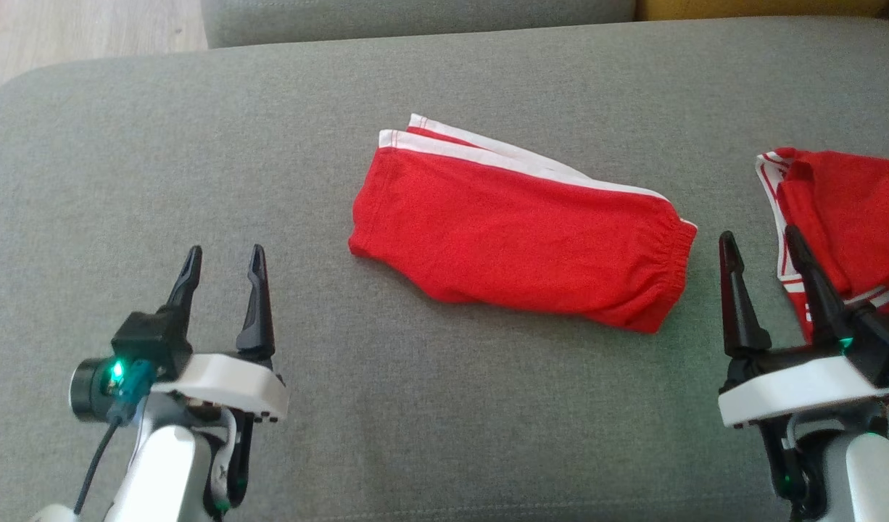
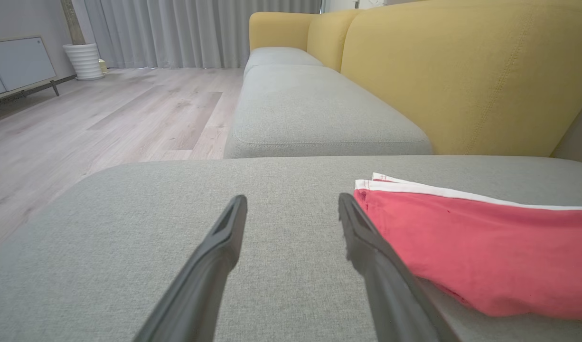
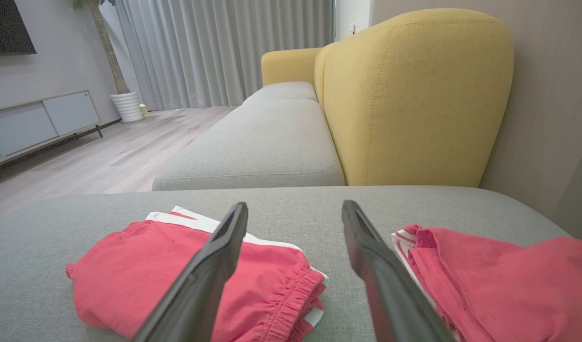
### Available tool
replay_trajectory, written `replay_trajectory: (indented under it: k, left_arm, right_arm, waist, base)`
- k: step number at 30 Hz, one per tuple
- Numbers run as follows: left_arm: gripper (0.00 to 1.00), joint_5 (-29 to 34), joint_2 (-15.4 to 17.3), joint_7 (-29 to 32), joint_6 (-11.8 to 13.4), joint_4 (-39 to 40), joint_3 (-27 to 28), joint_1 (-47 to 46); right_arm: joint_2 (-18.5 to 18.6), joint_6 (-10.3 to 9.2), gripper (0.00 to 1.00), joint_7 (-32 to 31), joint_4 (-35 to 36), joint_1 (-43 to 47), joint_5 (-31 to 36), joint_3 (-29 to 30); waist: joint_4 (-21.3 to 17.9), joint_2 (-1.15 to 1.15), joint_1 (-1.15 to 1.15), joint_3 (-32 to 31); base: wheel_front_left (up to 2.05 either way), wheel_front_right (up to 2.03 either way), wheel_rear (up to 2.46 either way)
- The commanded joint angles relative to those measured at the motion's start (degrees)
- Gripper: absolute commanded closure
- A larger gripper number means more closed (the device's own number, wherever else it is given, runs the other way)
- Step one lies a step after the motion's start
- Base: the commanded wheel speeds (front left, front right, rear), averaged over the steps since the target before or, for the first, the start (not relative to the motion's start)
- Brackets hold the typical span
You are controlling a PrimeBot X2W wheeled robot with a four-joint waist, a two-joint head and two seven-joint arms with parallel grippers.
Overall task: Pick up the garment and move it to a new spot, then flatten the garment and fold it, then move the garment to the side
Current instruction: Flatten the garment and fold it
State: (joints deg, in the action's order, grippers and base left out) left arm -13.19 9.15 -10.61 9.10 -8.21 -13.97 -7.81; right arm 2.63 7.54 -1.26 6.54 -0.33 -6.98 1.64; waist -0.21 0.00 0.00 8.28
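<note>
A red garment (image 1: 517,239) with white side stripes and an elastic waistband lies folded flat in the middle of the grey cushion (image 1: 444,435); it also shows as the garment (image 2: 485,247) to the right in the left wrist view and the garment (image 3: 177,270) at lower left in the right wrist view. My left gripper (image 1: 223,257) hovers open at the lower left, well clear of it. My right gripper (image 1: 760,243) stands open at the lower right, just right of the waistband. Nothing sits between either pair of fingers.
A second red garment (image 1: 850,217) with white stripes lies bunched at the cushion's right edge, beside my right gripper. A yellow sofa back (image 3: 414,95) and more grey seat cushions (image 2: 314,114) lie beyond. Wood floor (image 2: 106,123) lies to the left.
</note>
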Motion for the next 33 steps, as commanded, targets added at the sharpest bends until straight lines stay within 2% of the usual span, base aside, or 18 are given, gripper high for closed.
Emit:
replay_trajectory:
  k: [1,13,16,19,20,21,25,29,33]
  left_arm:
    - [0.0,0.23,1.44,-0.05,0.46,2.18,1.93,-1.2]
    - [0.0,-0.42,1.43,0.3,0.06,1.35,1.0,-2.33]
    - [0.0,-0.44,1.29,0.53,-1.11,0.35,-0.08,-4.37]
    - [0.0,-0.45,0.66,1.48,-3.64,-1.91,-2.28,-8.65]
    - [0.0,-0.58,0.23,2.08,-4.7,-3.15,-3.15,-10.5]
    - [0.0,-1.05,-0.61,3.84,-6.95,-6.73,-4.7,-14.48]
    - [0.0,-2.46,-2.45,6.55,-10.94,-15.94,-6.73,-22.44]
    - [0.0,-4.51,-3.63,8.68,-13.56,-29.67,-7.31,-30.15]
    - [0.0,-5.62,-3.88,9.11,-14.55,-36.53,-7.37,-33.41]
  right_arm:
    - [0.26,-0.05,0.0,-0.41,1.87,-0.83,-0.16,-1.16]
    - [0.25,-0.05,0.0,-0.59,1.43,-1.27,-0.96,-0.89]
    - [0.25,-0.05,0.0,-0.72,1.46,-1.49,-1.26,-0.83]
    - [0.25,-0.05,0.0,-0.8,1.72,-1.99,-1.32,-0.75]
    - [0.25,-0.05,0.0,-0.86,1.79,-2.21,-1.33,-0.8]
    - [0.25,-0.05,0.0,-0.9,1.87,-2.76,-1.39,-0.95]
    - [0.25,-0.05,0.0,-0.71,1.52,-4.3,-1.65,-1.55]
    - [0.25,-0.05,0.0,-0.11,0.48,-5.84,-2.39,-3.06]
    - [0.25,-0.05,0.0,0.29,-0.39,-6.4,-2.98,-3.43]
  waist:
    - [0.07,0.0,0.0,0.03]
    - [0.26,0.0,0.0,0.68]
    - [0.27,0.0,0.0,1.31]
    - [0.17,0.0,0.0,2.59]
    - [0.08,0.0,0.0,3.08]
    - [-0.3,0.0,0.0,4.15]
    - [-1.73,0.0,0.0,6.4]
    - [-3.93,0.0,0.0,8.39]
    - [-5.01,0.0,0.0,8.96]
  base:
    - [0.0,0.0,0.0]
    - [0.0,0.0,0.0]
    - [0.0,0.0,0.0]
    - [0.0,0.0,0.0]
    - [0.0,0.0,0.0]
    - [0.0,0.0,0.0]
    - [0.0,0.0,0.0]
    - [0.0,0.0,0.0]
    - [0.0,0.0,0.0]
